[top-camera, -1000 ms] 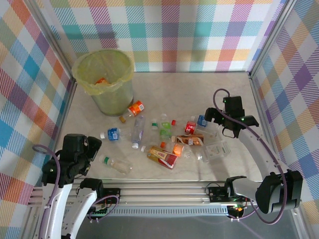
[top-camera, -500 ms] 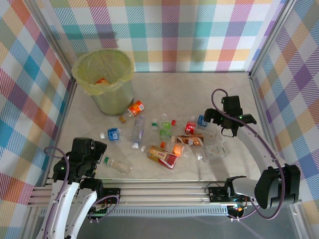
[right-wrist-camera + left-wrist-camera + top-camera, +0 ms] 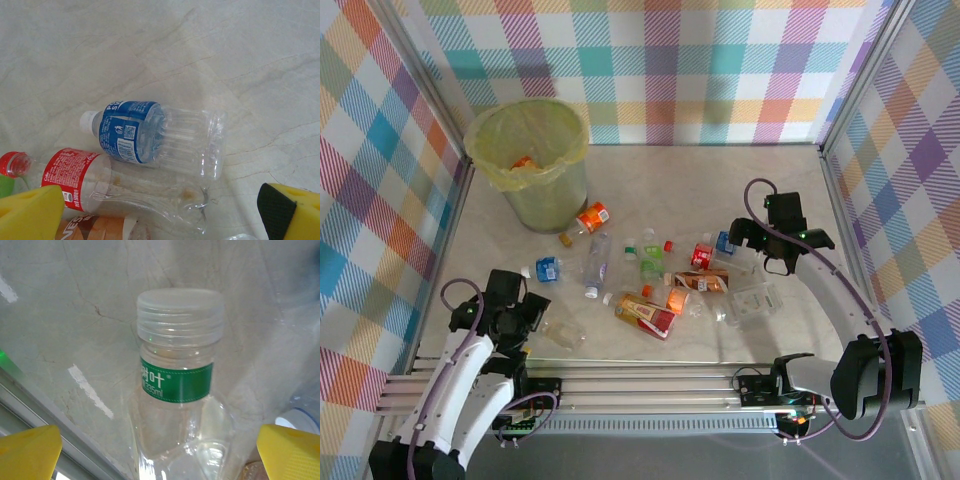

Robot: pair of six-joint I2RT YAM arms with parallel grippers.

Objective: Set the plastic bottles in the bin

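The clear plastic bottle with a green label and a pale translucent cap [image 3: 175,385] lies on the marble-pattern counter [image 3: 700,190]. It sits between the left jaws, with its cap pointing away from them. These jaws are spread wide and hold nothing. Their yellow pads [image 3: 27,450] stand on either side of the bottle's body and are apart from it.

The step in hand seems to be the approach for picking up this bottle. I judge the next move is to go a little lower and forward, so the pads come beside the body, and then to close gently, because the thin wall may give way or slip.

The right jaws are also spread and empty. A clear bottle with a blue label [image 3: 150,132] lies ahead of them, touching a red-labelled clear bottle [image 3: 100,185].

The round translucent bin with a yellow-green bag [image 3: 545,200] stands well apart from both jaws, in the far left corner, so a long carry is needed.
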